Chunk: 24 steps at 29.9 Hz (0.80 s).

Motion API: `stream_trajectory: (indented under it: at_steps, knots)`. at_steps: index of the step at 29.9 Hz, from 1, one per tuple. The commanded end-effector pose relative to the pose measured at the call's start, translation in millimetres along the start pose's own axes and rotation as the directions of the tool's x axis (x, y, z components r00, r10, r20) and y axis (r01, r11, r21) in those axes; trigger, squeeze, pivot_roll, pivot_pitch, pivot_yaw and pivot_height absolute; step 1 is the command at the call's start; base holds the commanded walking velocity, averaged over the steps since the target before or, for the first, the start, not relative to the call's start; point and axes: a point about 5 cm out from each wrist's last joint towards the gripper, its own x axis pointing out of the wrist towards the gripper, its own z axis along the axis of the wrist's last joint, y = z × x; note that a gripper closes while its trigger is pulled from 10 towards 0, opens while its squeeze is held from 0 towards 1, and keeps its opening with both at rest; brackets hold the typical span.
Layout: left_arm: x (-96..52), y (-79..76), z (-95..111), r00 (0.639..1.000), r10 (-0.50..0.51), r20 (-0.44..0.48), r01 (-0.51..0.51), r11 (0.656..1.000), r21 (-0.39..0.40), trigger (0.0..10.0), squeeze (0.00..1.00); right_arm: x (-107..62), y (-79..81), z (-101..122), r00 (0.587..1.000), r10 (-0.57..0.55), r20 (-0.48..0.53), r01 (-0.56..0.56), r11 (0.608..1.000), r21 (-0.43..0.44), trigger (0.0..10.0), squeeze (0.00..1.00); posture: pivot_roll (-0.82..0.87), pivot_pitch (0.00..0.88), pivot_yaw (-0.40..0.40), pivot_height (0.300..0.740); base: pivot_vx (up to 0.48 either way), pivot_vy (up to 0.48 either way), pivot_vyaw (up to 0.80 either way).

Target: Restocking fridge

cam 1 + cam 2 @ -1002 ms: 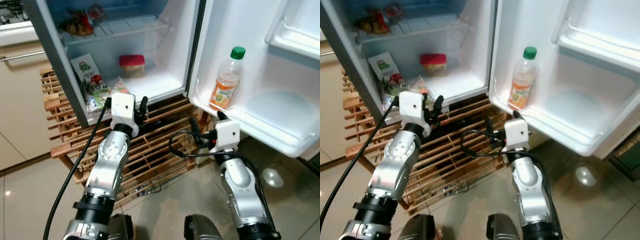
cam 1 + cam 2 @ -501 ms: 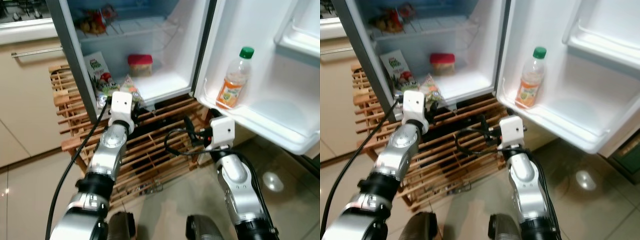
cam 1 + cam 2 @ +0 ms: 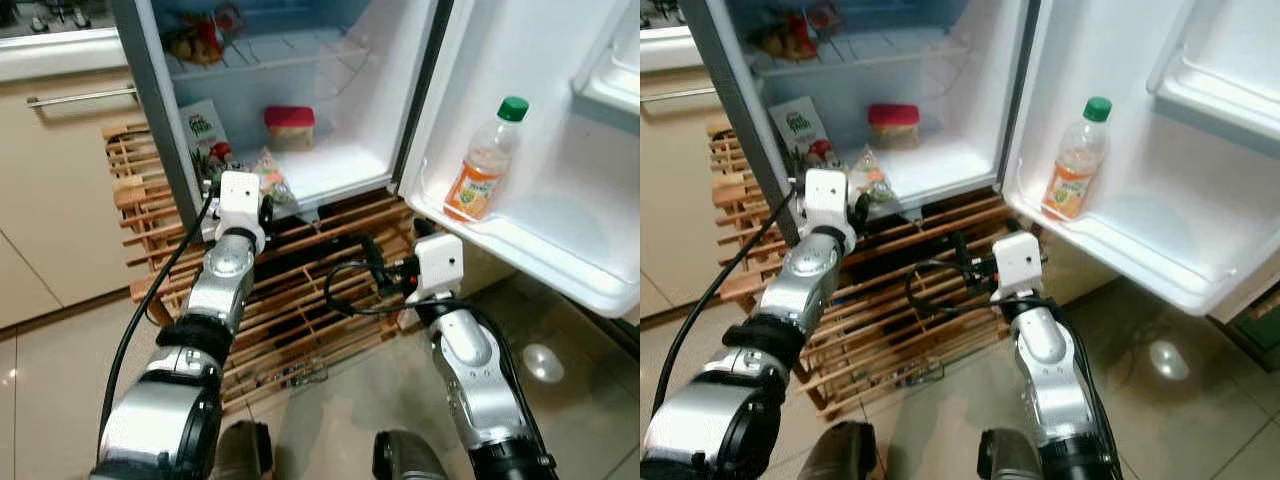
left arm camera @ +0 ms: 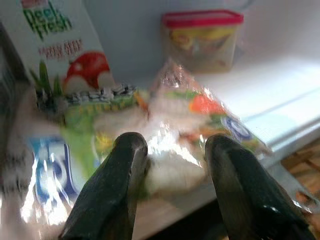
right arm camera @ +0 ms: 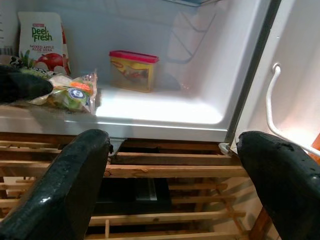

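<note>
A clear bag of mixed salad [image 4: 190, 125] lies at the front of the fridge's bottom shelf [image 3: 330, 175]. My left gripper [image 4: 175, 145] is open right at the bag, one finger [image 4: 127, 165] on each side of its near end. Behind the bag stand a Peel Fresh carton [image 3: 205, 130] and a red-lidded tub [image 3: 290, 128]. My right gripper [image 5: 175, 145] is open and empty, low before the wooden rack [image 3: 300, 300] under the fridge. An orange juice bottle [image 3: 487, 160] with a green cap stands in the door shelf.
The fridge door [image 3: 560, 120] hangs open to the right, its lower shelf [image 3: 560, 255] jutting over my right arm. Packaged food sits on the upper wire shelf [image 3: 200, 40]. Beige cabinets [image 3: 60, 200] stand left. Tiled floor [image 3: 560, 370] lies below.
The camera has shifted left. My left gripper has reached forward to the shelf edge, up to the salad bag. My right gripper has moved a short way.
</note>
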Motion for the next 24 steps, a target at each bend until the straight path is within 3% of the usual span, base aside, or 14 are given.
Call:
stream_trajectory:
  at_steps: [1,6,12,15,17,19,21,22,24]
  knots:
    - [2.8,3.4,2.8,1.000,0.027,0.013,-0.027,0.999,0.025,10.0,0.00,1.9,-0.4,2.5,1.000,0.004,0.004,-0.004,1.000,0.003,10.0,0.00,-0.11,0.000,-0.024,0.652,0.000,0.000,0.00]
    - [9.3,8.2,11.6,0.998,0.055,0.029,-0.058,0.991,0.121,10.0,0.00,4.7,3.1,4.0,1.000,0.029,0.005,-0.029,1.000,-0.010,10.0,0.00,-0.12,0.000,-0.034,0.652,0.000,0.000,0.00]
    - [16.1,11.0,33.5,0.994,0.083,0.077,-0.092,0.988,0.124,10.0,0.00,4.5,1.6,3.8,1.000,0.031,0.002,-0.031,0.999,-0.020,10.0,0.00,-0.13,0.000,-0.030,0.652,0.000,0.000,0.00]
    - [18.7,3.5,47.2,0.993,0.044,0.114,-0.055,0.994,0.096,10.0,0.00,4.2,-0.3,4.8,1.000,0.021,0.005,-0.021,1.000,-0.022,10.0,0.00,-0.13,0.000,-0.026,0.652,0.000,0.000,0.00]
    - [18.1,-11.0,52.5,0.988,-0.038,0.149,0.014,0.987,0.160,10.0,0.00,3.3,-1.2,4.4,1.000,0.011,0.001,-0.011,1.000,-0.017,10.0,0.00,-0.13,0.000,-0.031,0.652,0.000,0.000,0.00]
    - [16.2,-21.1,50.0,0.984,-0.094,0.154,0.063,0.979,0.193,10.0,0.00,2.4,-0.3,2.1,1.000,0.010,-0.009,-0.010,1.000,-0.008,10.0,0.00,-0.12,0.000,-0.033,0.652,0.000,0.000,0.00]
    - [14.7,-23.0,44.5,0.985,-0.107,0.138,0.084,0.984,0.160,10.0,0.00,1.6,1.8,1.0,1.000,0.019,-0.011,-0.019,1.000,-0.007,10.0,0.00,-0.12,0.000,-0.027,0.652,0.000,0.000,0.00]
    - [10.2,-22.5,30.0,0.987,-0.117,0.112,0.107,0.990,0.093,10.0,0.00,0.2,4.0,-0.4,1.000,0.027,-0.014,-0.027,1.000,-0.007,10.0,0.00,-0.12,0.000,-0.023,0.652,0.000,0.000,0.00]
    - [7.1,-21.9,21.4,0.987,-0.128,0.099,0.122,0.990,0.068,10.0,0.00,-0.2,4.4,-0.7,1.000,0.027,-0.015,-0.027,1.000,-0.006,10.0,0.00,-0.12,0.000,-0.022,0.652,0.000,0.000,0.00]
